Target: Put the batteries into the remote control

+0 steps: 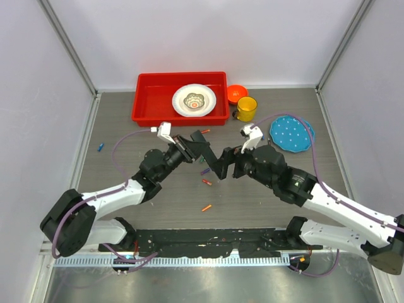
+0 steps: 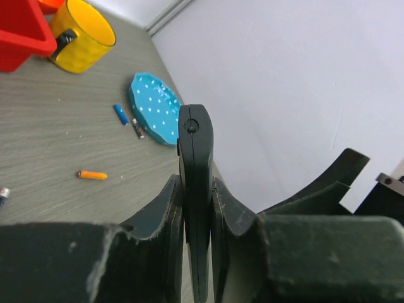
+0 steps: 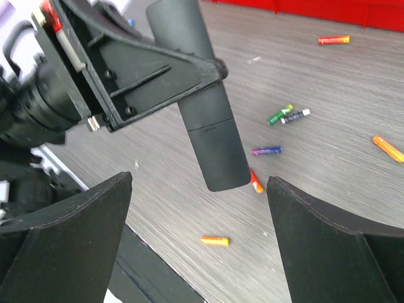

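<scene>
My left gripper is shut on the black remote control and holds it above the table's middle. In the left wrist view the remote stands edge-on, clamped between the fingers. My right gripper is open and empty, just right of the remote. In the right wrist view the remote's free end hangs between and beyond the spread fingers, with a seam across its back. Batteries lie on the table below: a red one, an orange one, a purple one and a green one.
A red tray holding a white plate stands at the back. An orange bowl, a yellow mug and a blue plate are at the back right. More batteries lie by the tray and at far left.
</scene>
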Robot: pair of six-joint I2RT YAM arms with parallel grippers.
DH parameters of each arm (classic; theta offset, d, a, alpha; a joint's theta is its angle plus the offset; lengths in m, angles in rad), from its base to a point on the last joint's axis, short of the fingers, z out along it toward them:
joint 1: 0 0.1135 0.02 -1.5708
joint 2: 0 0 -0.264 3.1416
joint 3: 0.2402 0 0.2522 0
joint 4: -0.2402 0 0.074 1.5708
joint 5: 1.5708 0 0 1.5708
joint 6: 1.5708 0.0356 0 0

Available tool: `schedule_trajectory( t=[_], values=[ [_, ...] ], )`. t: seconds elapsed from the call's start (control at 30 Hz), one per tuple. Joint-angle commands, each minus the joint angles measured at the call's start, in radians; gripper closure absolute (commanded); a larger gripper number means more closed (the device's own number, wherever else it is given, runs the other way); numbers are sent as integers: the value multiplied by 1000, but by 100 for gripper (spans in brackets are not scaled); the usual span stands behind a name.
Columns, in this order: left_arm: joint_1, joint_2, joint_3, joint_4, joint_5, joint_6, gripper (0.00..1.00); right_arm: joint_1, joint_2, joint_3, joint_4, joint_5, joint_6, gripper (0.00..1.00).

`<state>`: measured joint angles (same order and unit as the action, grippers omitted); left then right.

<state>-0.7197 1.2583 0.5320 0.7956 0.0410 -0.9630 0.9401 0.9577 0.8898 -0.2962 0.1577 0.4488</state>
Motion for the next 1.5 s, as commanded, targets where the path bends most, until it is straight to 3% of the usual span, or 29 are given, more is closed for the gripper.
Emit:
schedule_trajectory(
  t=[0.0, 0.13, 0.37, 0.63, 1.33, 1.47],
  values=[
    [20, -28, -68, 276, -20, -28, 100, -23, -86, -115, 147, 80, 168, 6],
    [25, -46, -113, 346, -32, -31, 100, -76, -137, -213, 325, 5, 319, 5],
    [25, -80, -135, 386, -32, -19, 100, -267, -143, -386, 623, -280, 563, 4],
    [25, -105, -130, 333, -32, -2, 100, -291, -21, -388, 804, -412, 623, 6],
    [22, -91, -112, 286, -66, 29, 100, -282, 130, -299, 787, -457, 620, 24],
    [22, -91, -109, 286, -61, 30, 100, -282, 160, -289, 793, -460, 626, 35]
  ],
)
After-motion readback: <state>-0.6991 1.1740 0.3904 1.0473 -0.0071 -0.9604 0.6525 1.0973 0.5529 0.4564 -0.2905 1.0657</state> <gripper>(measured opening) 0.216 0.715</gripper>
